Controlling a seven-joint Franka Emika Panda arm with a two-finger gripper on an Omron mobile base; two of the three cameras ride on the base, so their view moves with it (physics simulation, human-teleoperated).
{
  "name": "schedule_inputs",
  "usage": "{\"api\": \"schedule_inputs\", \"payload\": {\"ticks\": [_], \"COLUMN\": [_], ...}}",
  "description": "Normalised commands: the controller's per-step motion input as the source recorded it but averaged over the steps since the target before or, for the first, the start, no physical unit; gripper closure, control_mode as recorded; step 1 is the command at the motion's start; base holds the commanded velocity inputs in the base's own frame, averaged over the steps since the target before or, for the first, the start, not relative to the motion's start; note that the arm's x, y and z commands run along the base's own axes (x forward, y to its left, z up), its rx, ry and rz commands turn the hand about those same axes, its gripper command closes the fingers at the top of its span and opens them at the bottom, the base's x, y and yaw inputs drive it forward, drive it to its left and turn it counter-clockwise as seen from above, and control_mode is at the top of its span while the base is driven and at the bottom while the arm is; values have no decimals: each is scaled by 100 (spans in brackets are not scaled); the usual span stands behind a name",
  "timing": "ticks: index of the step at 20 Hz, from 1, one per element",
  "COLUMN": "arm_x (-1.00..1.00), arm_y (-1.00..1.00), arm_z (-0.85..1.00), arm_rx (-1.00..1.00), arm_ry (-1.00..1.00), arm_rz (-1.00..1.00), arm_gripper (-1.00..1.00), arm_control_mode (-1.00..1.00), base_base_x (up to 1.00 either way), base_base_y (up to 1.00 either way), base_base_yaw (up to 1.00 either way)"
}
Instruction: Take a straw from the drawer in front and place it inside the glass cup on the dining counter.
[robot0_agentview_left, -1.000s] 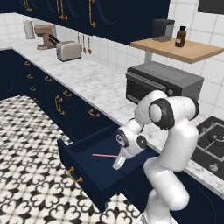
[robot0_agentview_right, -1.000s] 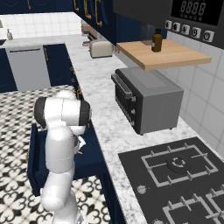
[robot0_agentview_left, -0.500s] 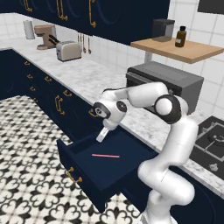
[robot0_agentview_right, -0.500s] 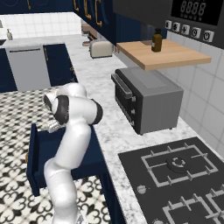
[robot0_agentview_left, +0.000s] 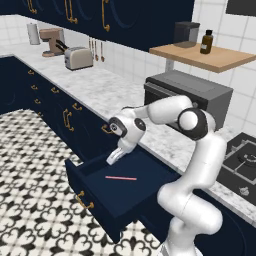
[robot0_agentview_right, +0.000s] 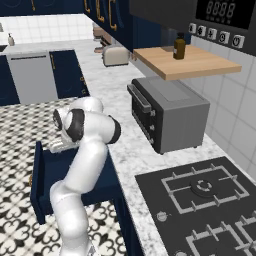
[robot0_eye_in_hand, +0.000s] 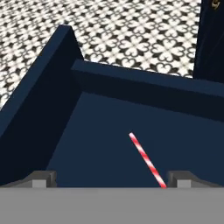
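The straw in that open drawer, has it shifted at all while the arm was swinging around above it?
No. In the left base view the straw lies at the same spot on the drawer floor as before, untouched; the open gripper hangs above it.

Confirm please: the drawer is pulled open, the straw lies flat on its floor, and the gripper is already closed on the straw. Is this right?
Not quite. The drawer is open and the straw lies flat on its floor, but the gripper is open and above the straw, not closed on it, as the left base view shows.
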Motion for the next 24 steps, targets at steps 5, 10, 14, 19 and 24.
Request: {"api": "schedule_inputs", "payload": {"ticks": [5,10,14,19,24], "arm_x": [90,49,21,3,9], "arm_y": [45,52,18,0,-11], "arm_z": [6,0,0,0,0], "arm_rx": [-11,-32,-43,-31,-10], "arm_ry": [31,23,12,21,23], "arm_rz": [-11,-11,-11,-3,0], "arm_gripper": [-100,-100,-100,-100,-100], "arm_control_mode": [-100,-100,-100,-100,-100], "base_base_x": [0,0,0,0,0], "base_base_y": [0,0,0,0,0], "base_base_yaw": [0,0,0,0,0]}}
